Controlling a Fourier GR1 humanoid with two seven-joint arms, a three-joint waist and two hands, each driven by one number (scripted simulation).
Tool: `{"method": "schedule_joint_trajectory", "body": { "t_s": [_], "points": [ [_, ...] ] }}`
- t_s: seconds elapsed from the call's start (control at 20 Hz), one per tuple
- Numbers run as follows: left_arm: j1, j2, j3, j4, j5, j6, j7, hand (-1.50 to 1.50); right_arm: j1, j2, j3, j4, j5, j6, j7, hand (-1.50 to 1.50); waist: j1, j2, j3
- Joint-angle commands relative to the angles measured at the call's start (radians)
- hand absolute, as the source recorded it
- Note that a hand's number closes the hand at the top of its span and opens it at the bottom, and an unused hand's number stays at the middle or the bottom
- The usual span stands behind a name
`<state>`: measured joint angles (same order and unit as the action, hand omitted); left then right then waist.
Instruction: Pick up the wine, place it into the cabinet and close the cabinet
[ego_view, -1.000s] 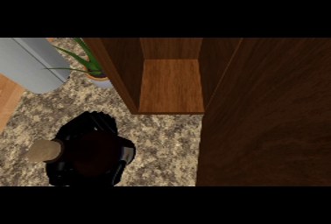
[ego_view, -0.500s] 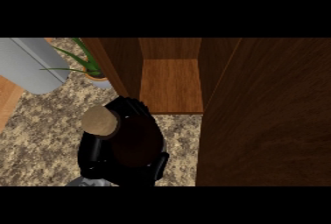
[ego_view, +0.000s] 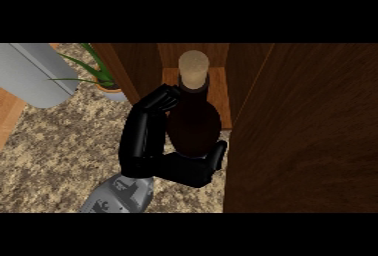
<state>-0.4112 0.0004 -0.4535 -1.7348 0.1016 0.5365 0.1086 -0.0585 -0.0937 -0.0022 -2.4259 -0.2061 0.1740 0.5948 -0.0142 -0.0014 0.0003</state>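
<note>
Wine bottle (ego_view: 193, 120): dark glass w/ tan cork top, carried upright-ish, neck pointing toward the far side, cork already over the cabinet shelf (ego_view: 221, 107). Body of bottle sits just at the shelf's near edge, above the granite counter (ego_view: 66, 145).

Left hand (ego_view: 159, 150) is clamped on the bottle: fingers run up its left side, thumb curls round the lower right, palm against the bottle's left side. Grey forearm comes in from the near edge. Right hand not in view.

Cabinet (ego_view: 136, 70): open, wood interior showing betw. the left side panel and the door (ego_view: 303, 125), which stands swung out on the right and fills most of that side.

Step in hand, as I judge it: the place step, approx. midway thru the task. Pick-up done; bottle not yet on the shelf; door not yet shut.

Next move calls for: carry bottle farther in, keeping clear of the left panel and the door edge, set base down flat on the shelf, then let go and pull back before swinging the door to.

Far left, away from the action: potted plant (ego_view: 100, 75) and a grey appliance (ego_view: 33, 75).
</note>
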Motion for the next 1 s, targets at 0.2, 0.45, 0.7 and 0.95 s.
{"method": "schedule_joint_trajectory", "body": {
  "t_s": [0.2, 0.45, 0.7, 0.95],
  "points": [
    [-0.108, 0.0, -0.062, 0.044, -0.039, 0.125, 0.038, 1.5, 0.05, -0.028, -0.095, -0.106, -0.154, 0.037, 0.014, -1.5, 0.004, -0.002, 0.001],
    [-0.15, 0.0, -0.014, 0.138, -0.03, 0.135, 0.008, 1.5, 0.048, 0.016, -0.005, -0.132, -0.074, 0.006, 0.029, -1.5, 0.006, -0.001, 0.0],
    [-0.129, 0.0, -0.043, 0.214, 0.094, 0.171, -0.133, 1.5, -0.003, -0.006, -0.026, -0.098, -0.083, 0.004, 0.047, -1.5, 0.003, 0.001, 0.0],
    [-0.097, 0.0, -0.033, 0.261, 0.19, 0.158, -0.246, 1.5, -0.026, -0.062, -0.114, -0.172, -0.183, -0.014, 0.152, -1.5, -0.007, 0.001, -0.001]
  ]
}}
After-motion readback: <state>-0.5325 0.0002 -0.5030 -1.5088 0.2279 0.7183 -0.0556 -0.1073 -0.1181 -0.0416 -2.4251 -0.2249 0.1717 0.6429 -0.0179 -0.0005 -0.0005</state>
